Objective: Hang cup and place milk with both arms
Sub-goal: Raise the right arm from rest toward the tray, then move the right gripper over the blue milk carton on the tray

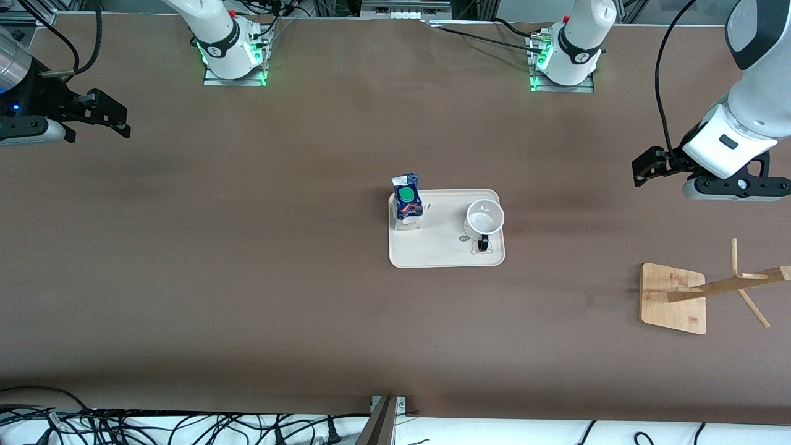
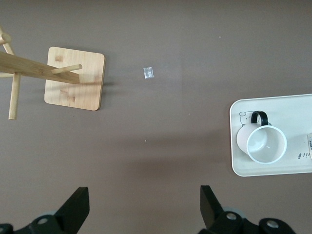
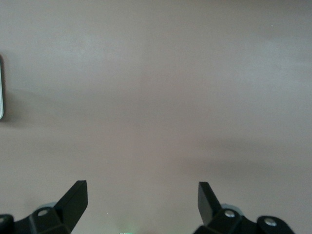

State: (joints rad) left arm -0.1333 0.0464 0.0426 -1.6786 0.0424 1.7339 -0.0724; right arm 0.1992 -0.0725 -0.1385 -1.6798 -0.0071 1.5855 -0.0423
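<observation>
This is a robotics lab: two white arms (image 1: 216, 37) bolted by green-lit bases to a brown-covered table (image 1: 247, 247), aluminium framing along its edge, and loose black cables (image 1: 154, 426) tangled below.

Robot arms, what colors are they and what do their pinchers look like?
Both arms are white with black joint bands and green lights at their bases. The left end effector and right end effector are black with two fingers. A black cable loops along the left arm.

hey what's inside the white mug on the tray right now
The cup stands upright on the tray, and its inside looks empty: only the white bottom shows in the left wrist view. A printed figure on the tray is partly hidden under it.
</observation>
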